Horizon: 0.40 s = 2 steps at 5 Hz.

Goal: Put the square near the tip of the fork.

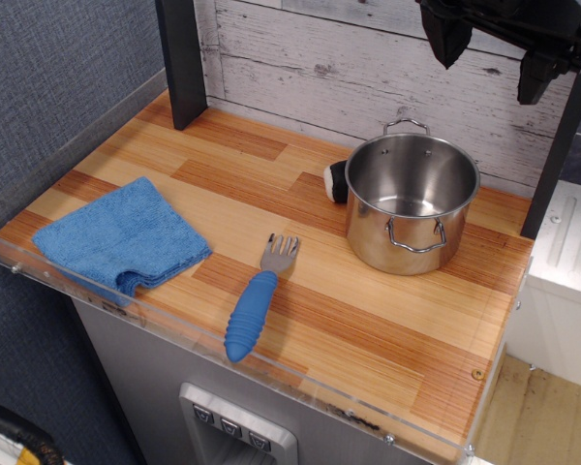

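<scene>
Gripper (494,53) spread, empty, high up — towel (121,237) far below-left of it, fork (261,295) nearer; a shallow pinch may unfold the cloth or drag it onto the tines.

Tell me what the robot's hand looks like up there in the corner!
Only part of it shows at the top right. The black robot gripper has two dark, chunky, pointed fingers that look like matte plastic or metal. The arm behind them is black too, with angular blocky parts. No coloured markings, stickers or loose cables are visible, and the rest is cut off by the picture's edge.
</scene>
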{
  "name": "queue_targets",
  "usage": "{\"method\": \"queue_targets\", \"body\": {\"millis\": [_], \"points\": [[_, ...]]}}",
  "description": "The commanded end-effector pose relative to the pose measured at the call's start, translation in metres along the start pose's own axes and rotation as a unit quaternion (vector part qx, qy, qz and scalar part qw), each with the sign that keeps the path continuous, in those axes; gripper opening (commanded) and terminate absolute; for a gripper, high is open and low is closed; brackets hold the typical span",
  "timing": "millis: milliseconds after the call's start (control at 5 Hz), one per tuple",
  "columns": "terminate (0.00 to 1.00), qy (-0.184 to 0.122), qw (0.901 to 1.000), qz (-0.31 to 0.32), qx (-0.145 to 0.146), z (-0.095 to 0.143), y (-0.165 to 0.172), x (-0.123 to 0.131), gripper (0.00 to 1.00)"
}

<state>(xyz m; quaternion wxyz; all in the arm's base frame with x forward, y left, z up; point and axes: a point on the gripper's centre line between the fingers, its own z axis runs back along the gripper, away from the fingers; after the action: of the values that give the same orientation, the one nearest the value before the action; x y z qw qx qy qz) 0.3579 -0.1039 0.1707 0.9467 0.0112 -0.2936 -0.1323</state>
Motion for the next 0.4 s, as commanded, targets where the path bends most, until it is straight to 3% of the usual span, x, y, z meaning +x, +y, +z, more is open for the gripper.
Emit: {"method": "queue_targets", "body": {"millis": [0, 200], "points": [[0.00, 0.000, 1.0000, 0.000, 0.000, 0.000, 0.000, 0.000, 1.00], [0.00, 0.002, 1.0000, 0.000, 0.004, 0.007, 0.020, -0.017, 1.00]]}}
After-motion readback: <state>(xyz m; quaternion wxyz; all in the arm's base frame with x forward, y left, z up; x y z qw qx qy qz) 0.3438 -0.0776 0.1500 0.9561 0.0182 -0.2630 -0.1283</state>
